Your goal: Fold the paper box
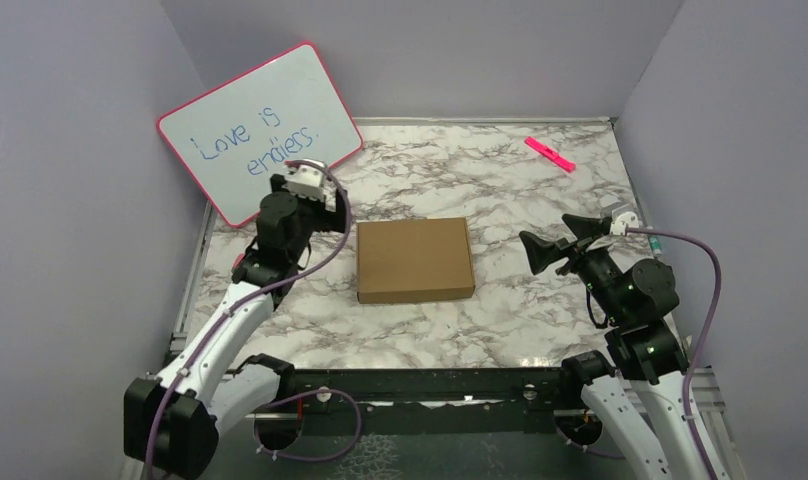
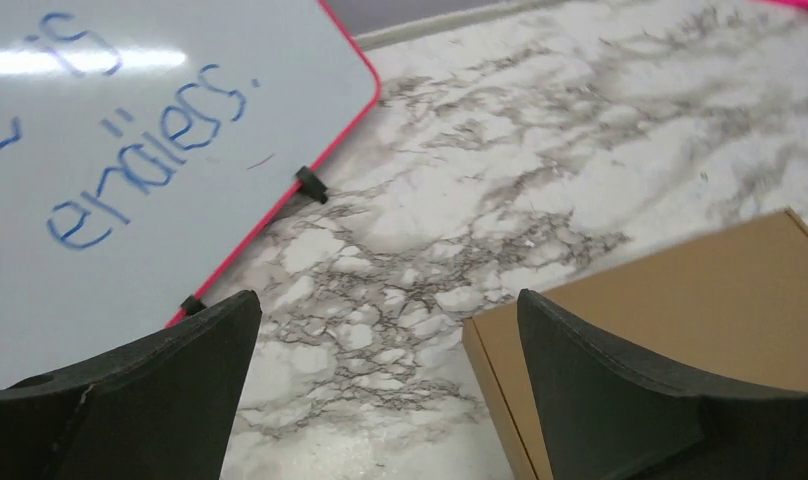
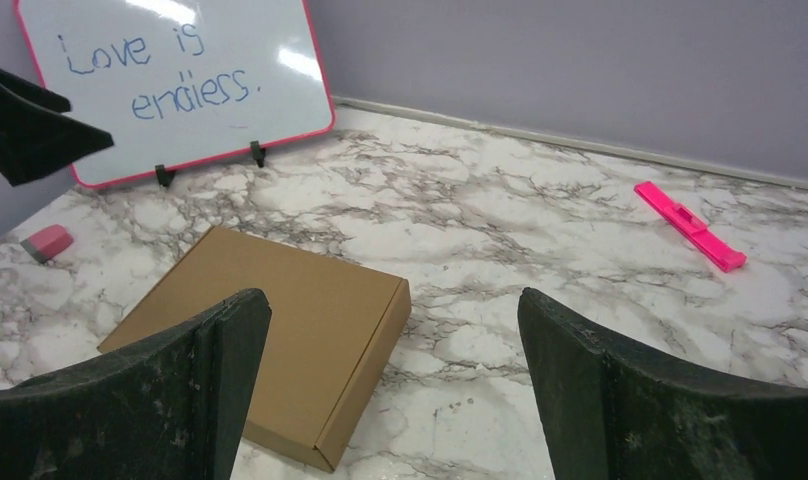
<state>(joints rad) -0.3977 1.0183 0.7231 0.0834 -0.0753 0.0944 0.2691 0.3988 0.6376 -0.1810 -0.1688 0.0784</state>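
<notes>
The paper box (image 1: 415, 260) lies closed and flat on the marble table, a shallow brown cardboard rectangle between the two arms. My left gripper (image 1: 325, 195) hovers just left of its far-left corner, open and empty. In the left wrist view the box (image 2: 680, 300) shows behind the right finger, and only bare marble lies between the fingers of the left gripper (image 2: 390, 300). My right gripper (image 1: 555, 238) stands off the box's right side, open and holding nothing. In the right wrist view the box (image 3: 300, 300) lies lower left of the right gripper (image 3: 393, 295).
A pink-framed whiteboard (image 1: 260, 130) reading "Love is endless" leans at the back left. A pink plastic bar lies at the back right. A small pink eraser (image 3: 48, 242) sits on the table to the left of the box. Purple walls enclose the table.
</notes>
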